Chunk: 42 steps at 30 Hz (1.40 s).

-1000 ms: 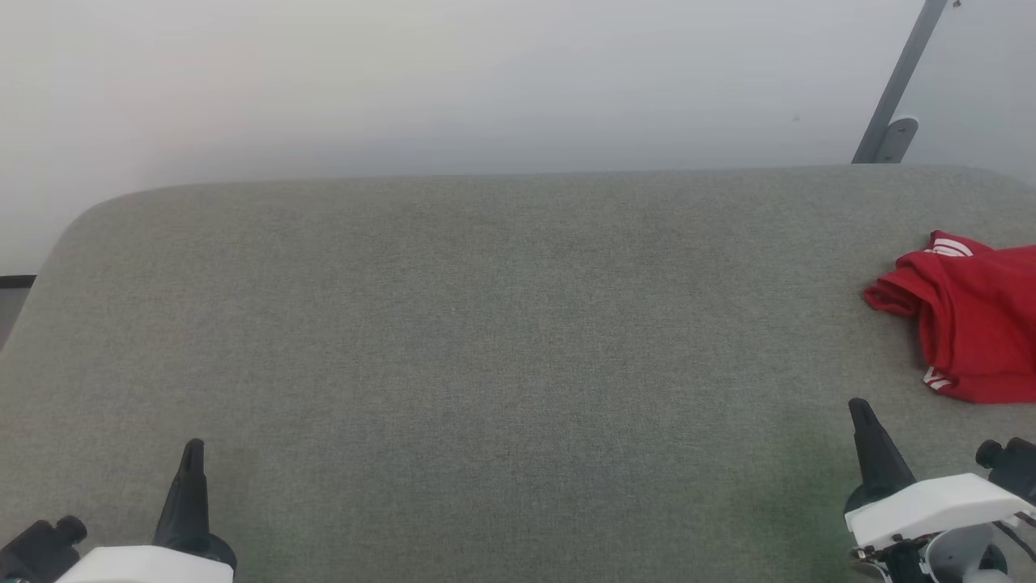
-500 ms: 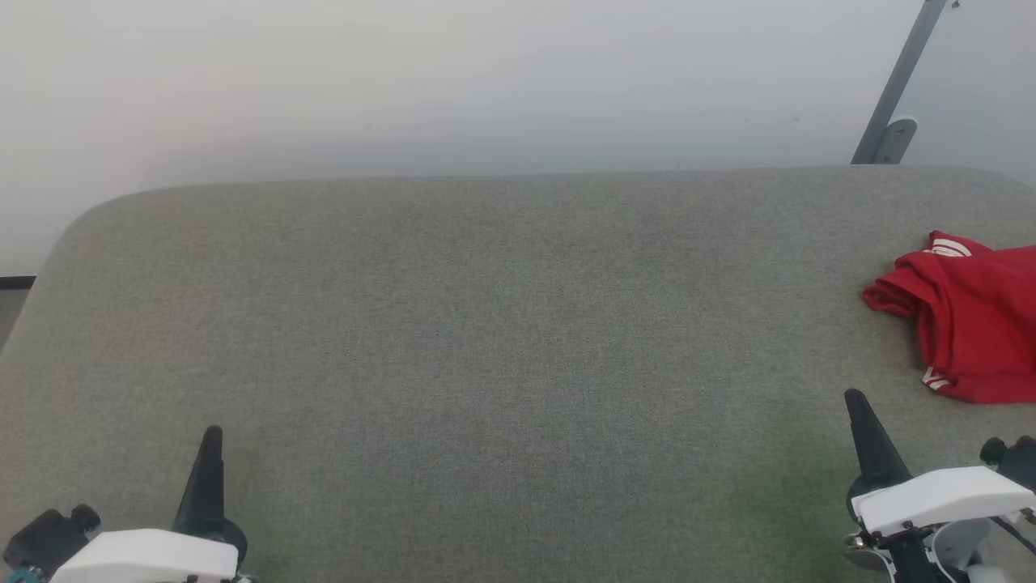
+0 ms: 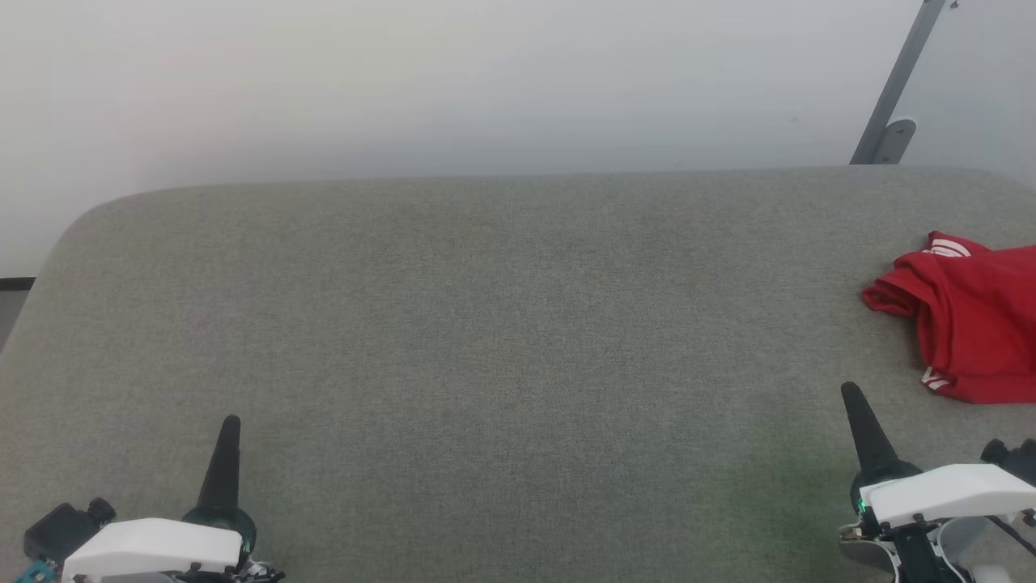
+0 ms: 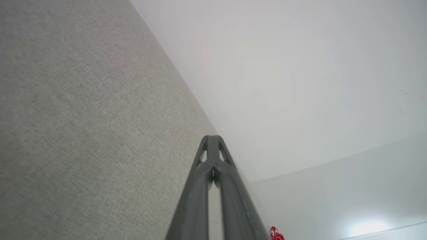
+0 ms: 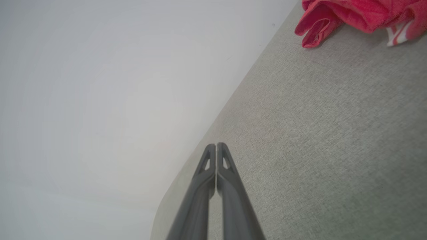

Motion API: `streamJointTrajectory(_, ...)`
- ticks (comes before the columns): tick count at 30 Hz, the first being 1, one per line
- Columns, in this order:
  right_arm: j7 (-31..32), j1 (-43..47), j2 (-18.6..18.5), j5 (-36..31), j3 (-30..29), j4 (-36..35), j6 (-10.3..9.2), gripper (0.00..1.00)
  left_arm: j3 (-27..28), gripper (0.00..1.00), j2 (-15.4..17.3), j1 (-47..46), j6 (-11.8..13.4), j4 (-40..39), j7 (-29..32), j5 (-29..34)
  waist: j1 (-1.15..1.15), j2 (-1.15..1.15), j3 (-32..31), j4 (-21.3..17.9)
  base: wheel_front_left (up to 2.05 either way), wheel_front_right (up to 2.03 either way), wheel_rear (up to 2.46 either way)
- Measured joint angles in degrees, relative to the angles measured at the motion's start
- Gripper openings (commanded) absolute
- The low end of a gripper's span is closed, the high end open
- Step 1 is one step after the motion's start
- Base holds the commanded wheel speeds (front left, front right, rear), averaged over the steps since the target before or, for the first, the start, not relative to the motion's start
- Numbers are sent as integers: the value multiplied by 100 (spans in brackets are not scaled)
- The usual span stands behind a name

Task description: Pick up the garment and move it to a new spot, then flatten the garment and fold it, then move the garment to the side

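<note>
On the right side of the grey table (image 3: 486,324), the red garment (image 3: 971,324) lies bunched, near the right gripper (image 3: 850,394) and well apart from the left gripper (image 3: 231,427), both empty with fingers pressed together.

Garment (image 3: 975,324) cut off by head view's right edge; right wrist view crops it at the top. Left wrist view: a red speck at the bottom edge (too small to read folds).

Bare test room or lab, grey fabric-topped table (image 3: 486,283), plain white wall (image 3: 405,81), grey metal strut (image 3: 897,81)
</note>
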Motion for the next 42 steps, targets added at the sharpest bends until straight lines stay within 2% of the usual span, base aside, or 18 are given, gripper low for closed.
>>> streamJointTrajectory(42,391,-116,194,1838,-131,-82,0,0,-53,0,-301,-375,1,77,565,-1646,0,0,-24,-16,0,0,0)
